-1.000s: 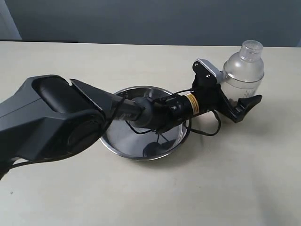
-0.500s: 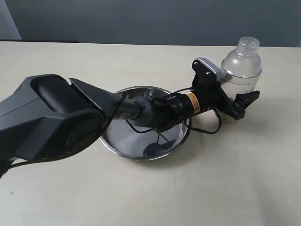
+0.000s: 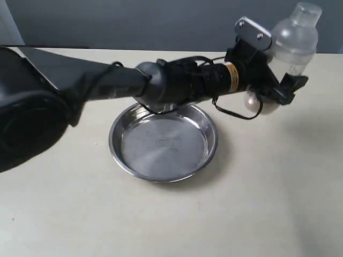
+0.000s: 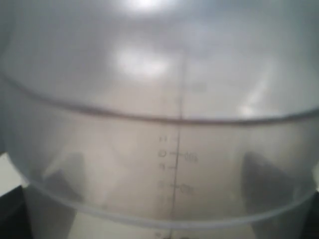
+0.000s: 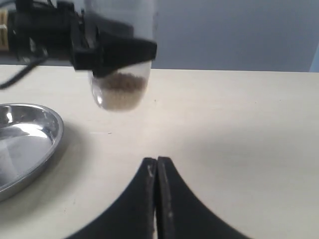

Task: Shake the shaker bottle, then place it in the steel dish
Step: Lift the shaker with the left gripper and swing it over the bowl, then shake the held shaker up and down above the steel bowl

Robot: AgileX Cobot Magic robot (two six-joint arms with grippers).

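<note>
The shaker bottle [image 3: 296,38] is up in the air, past the far right edge of the steel dish [image 3: 161,160] and not over it. The left hand [image 3: 278,81] has its fingers [image 3: 293,85] closed tight around the bottle's middle, and one dark finger shows on the side away from the dish. The bottle leans. Its small round cap [image 3: 308,9] points up and away from the dish, and its round bottom is nearer the dish's rim. Brown grains [image 5: 119,90] sit in a little heap in that bottom, and there is a gap of air between it and the bench [image 3: 257,203]. From the left wrist, the bottle fills the whole picture, and thin measuring marks [image 4: 174,167] run down its side. The left arm [image 3: 107,80] stretches across above the far rim of the dish. The dish lies flat on the bench with its shiny floor bare, and its low rim is all in sight on the near side. Plain bench spreads out on the near side and the right side of the dish. The right hand [image 5: 157,194] is off to the right of the dish, well apart from the bottle. Its two fingers are pressed together with nothing between them.
</note>
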